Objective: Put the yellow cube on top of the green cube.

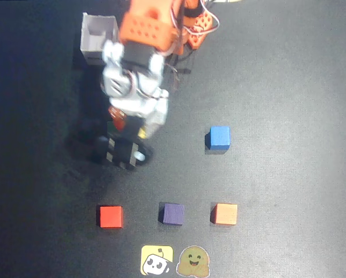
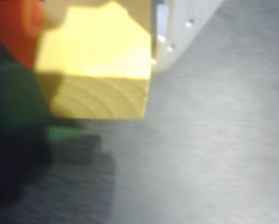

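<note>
In the wrist view the yellow cube (image 2: pixel 100 60) fills the upper left, pale and matte, held between an orange jaw on its left and a white jaw on its right. My gripper (image 2: pixel 90 42) is shut on it. The dark-green cube (image 2: pixel 13 93) sits low and to the left, with a green sliver showing under the yellow cube's lower edge; I cannot tell whether they touch. In the overhead view my gripper (image 1: pixel 129 128) hangs left of centre; only a corner of the yellow cube (image 1: pixel 142 133) and a bit of the green cube (image 1: pixel 110 125) show beneath the arm.
On the dark mat lie a blue cube (image 1: pixel 219 138), a red cube (image 1: pixel 110 216), a purple cube (image 1: pixel 172 214) and an orange cube (image 1: pixel 225 214). Two stickers (image 1: pixel 157 260) lie at the front edge. A small grey box (image 1: pixel 98 37) stands beside the arm's base.
</note>
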{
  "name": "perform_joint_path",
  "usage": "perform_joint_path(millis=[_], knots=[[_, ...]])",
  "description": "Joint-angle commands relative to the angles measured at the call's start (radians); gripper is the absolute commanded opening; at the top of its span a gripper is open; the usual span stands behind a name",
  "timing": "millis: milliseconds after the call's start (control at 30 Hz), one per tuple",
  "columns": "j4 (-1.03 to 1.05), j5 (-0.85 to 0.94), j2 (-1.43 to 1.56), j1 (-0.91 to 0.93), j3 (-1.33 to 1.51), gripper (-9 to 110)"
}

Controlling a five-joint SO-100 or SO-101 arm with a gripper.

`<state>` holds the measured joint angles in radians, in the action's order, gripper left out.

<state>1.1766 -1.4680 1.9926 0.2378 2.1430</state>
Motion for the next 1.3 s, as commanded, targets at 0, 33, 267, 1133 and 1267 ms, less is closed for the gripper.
perform_joint_path(millis=[0, 33, 267, 1133, 1267], knots=[[-0.011, 0.083, 0.060, 0.026, 0.005, 3], [-0.014, 0.101, 0.060, 0.032, 0.008, 3], [-0.031, 0.187, 0.061, 0.058, 0.040, 3], [-0.100, 0.360, 0.000, 0.143, 0.103, 3], [-0.114, 0.360, -0.011, 0.143, 0.115, 3]])
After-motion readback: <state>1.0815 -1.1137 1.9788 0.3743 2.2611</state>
